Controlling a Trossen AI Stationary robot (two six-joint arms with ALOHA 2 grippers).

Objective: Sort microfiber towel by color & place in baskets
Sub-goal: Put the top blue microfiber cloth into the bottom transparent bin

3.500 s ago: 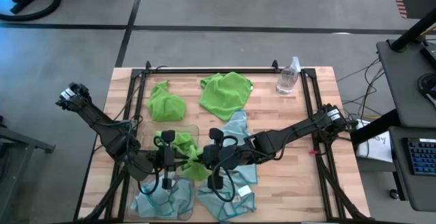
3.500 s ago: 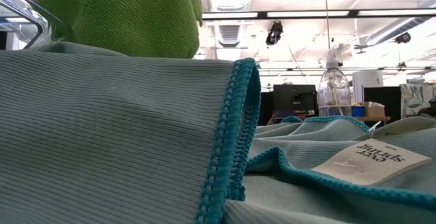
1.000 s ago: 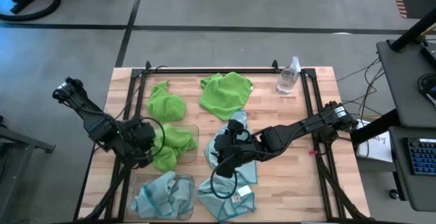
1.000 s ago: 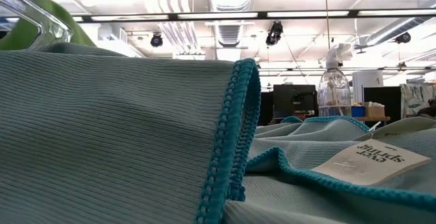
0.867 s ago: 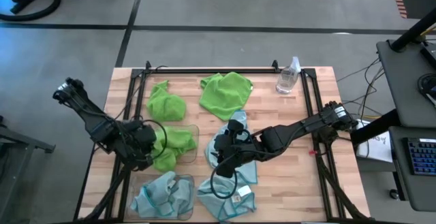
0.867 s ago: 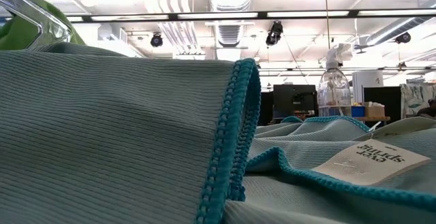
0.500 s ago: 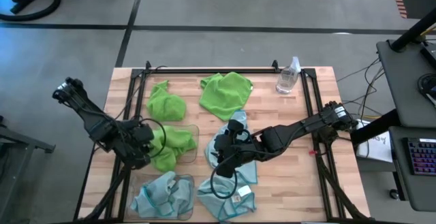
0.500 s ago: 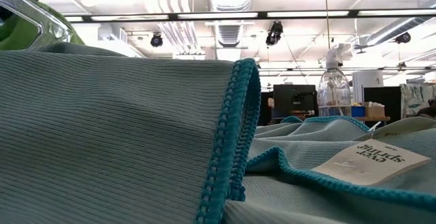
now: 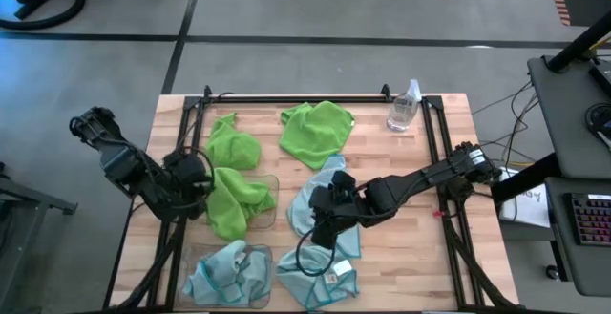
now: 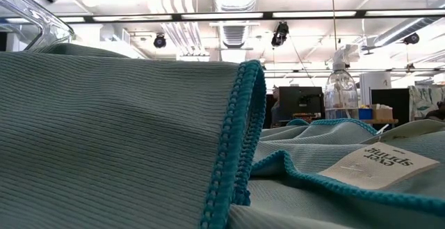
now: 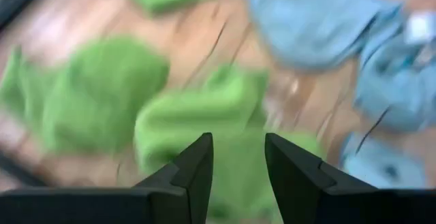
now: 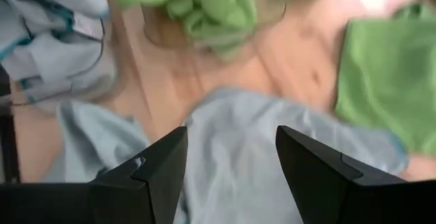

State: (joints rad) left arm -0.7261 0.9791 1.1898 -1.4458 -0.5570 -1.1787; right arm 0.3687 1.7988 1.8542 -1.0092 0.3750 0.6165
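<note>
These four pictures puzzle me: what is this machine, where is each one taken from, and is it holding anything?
It is a two-armed robot at a wooden table. One picture looks down from above, one sits at table height behind a blue towel, and two are taken from the wrists. The left gripper is open beside a green towel lying in a clear basket. The right gripper is open above a loose blue towel. Neither holds anything. Two more green towels and a spray bottle sit farther back.

Clear spray bottle (image 9: 404, 106) upright near wooden table's (image 9: 401, 247) far right corner.
</note>
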